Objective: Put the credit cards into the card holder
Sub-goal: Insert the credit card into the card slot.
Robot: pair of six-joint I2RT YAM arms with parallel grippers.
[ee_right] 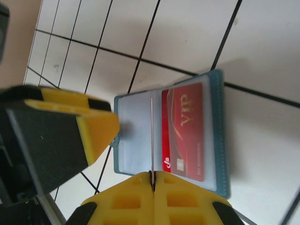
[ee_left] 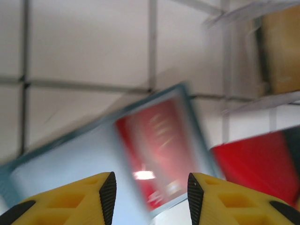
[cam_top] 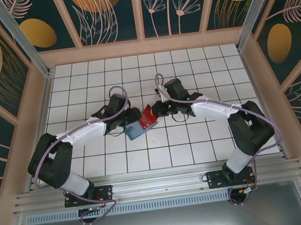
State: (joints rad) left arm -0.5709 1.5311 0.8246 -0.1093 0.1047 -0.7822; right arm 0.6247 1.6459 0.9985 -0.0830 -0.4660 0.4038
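Note:
The teal card holder (cam_top: 132, 131) lies open on the white tiles, its grey inner face (ee_right: 133, 126) up. A red VIP card (ee_right: 185, 131) sits in its right pocket and looks blurred in the left wrist view (ee_left: 159, 145). My right gripper (ee_right: 153, 176) is shut on a second red card (cam_top: 149, 117), seen edge-on (ee_right: 152, 131) standing over the holder's middle fold. My left gripper (ee_left: 151, 197) is open low over the holder's far edge, and one of its yellow fingers (ee_right: 93, 126) is at the holder's left side.
Dark patterned walls (cam_top: 143, 47) in tan frames ring the tiled floor. Both arms meet at the centre of the table.

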